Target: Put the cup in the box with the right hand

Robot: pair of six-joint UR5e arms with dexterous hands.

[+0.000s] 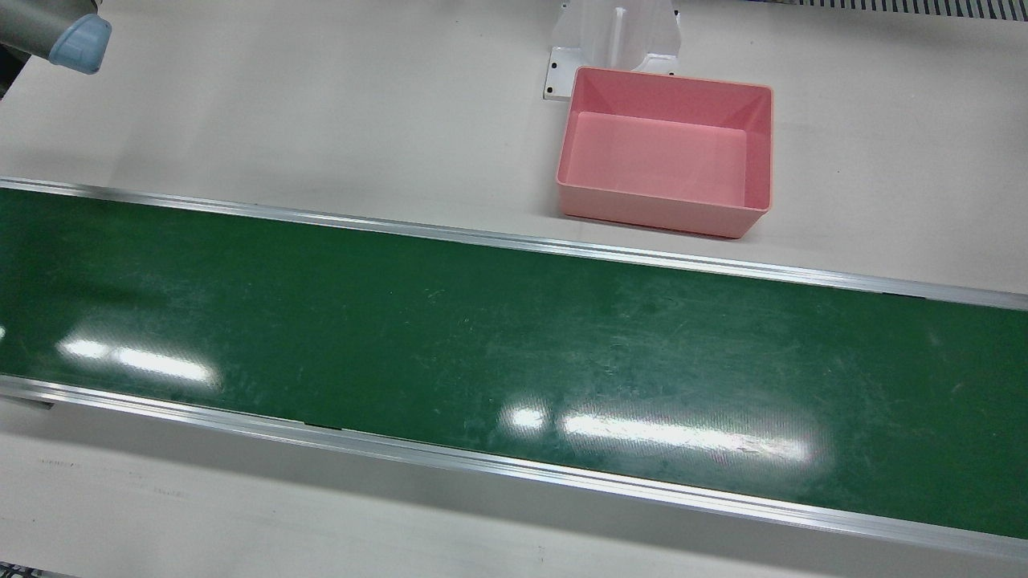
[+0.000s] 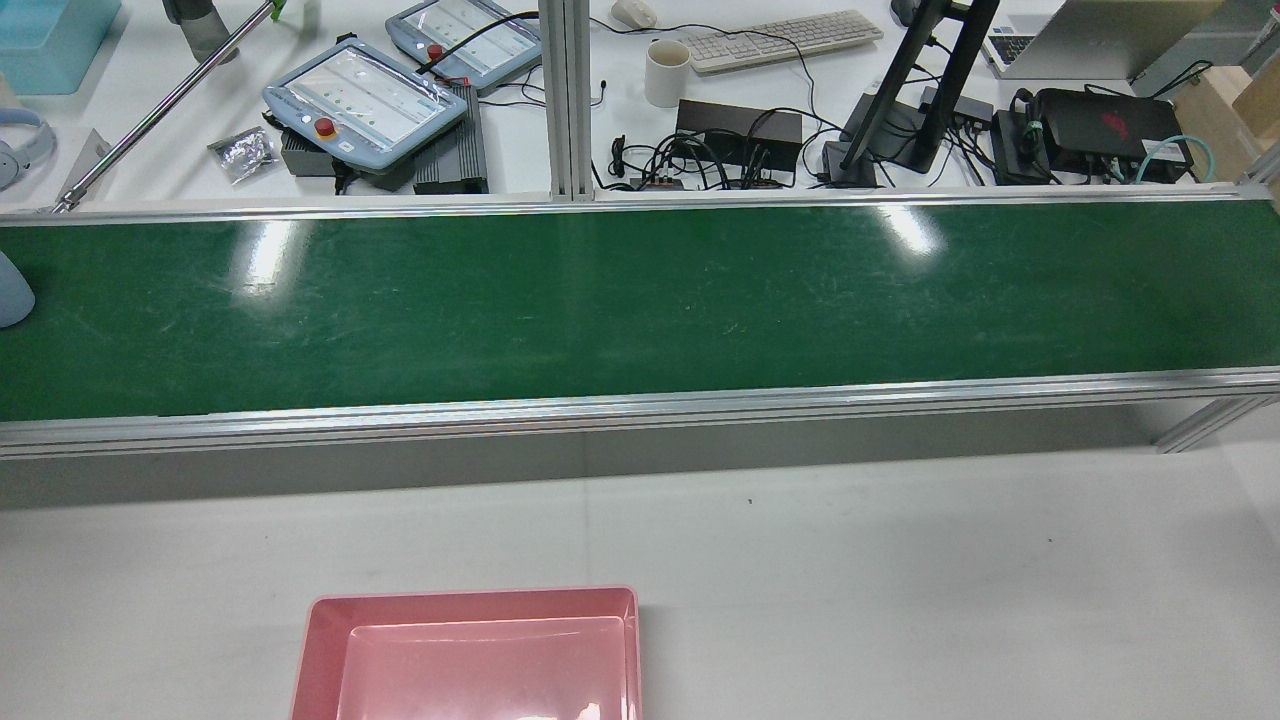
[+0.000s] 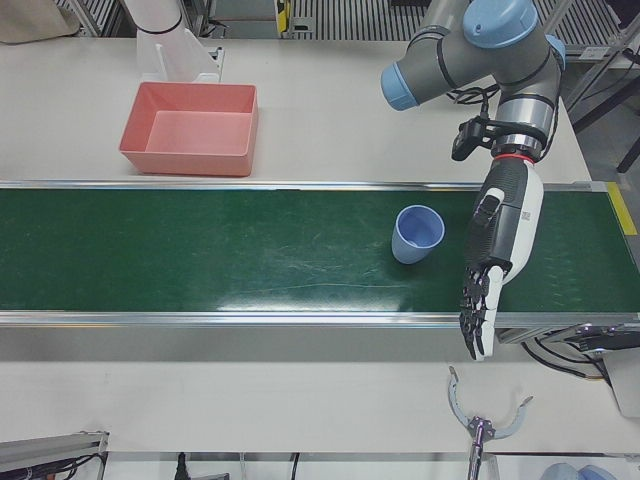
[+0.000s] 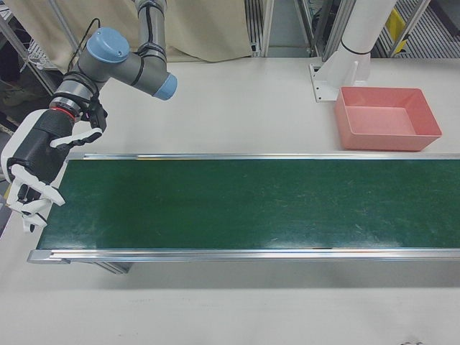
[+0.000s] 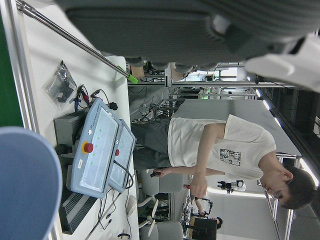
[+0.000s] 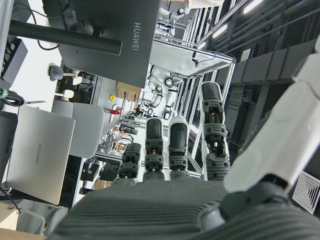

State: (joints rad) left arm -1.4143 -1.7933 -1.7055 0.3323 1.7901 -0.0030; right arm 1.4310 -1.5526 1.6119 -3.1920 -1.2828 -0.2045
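Observation:
A light blue cup (image 3: pixel 417 233) stands upright on the green conveyor belt (image 3: pixel 200 255), mouth up; its edge also shows at the rear view's far left (image 2: pixel 12 290). The pink box (image 1: pixel 666 148) sits empty on the white table beside the belt, by a white pedestal (image 1: pixel 614 40). My left hand (image 3: pixel 495 265) hangs open over the belt, fingers straight, just beside the cup and apart from it. My right hand (image 4: pixel 39 169) is open and empty at the belt's opposite end, far from the cup and the box (image 4: pixel 387 117).
Beyond the belt in the rear view are two teach pendants (image 2: pixel 365 100), a white mug (image 2: pixel 667 72), a keyboard (image 2: pixel 785 38), a monitor stand (image 2: pixel 900 100) and cables. A person (image 5: pixel 220 152) stands behind that desk. Aluminium rails (image 1: pixel 514 241) edge the belt.

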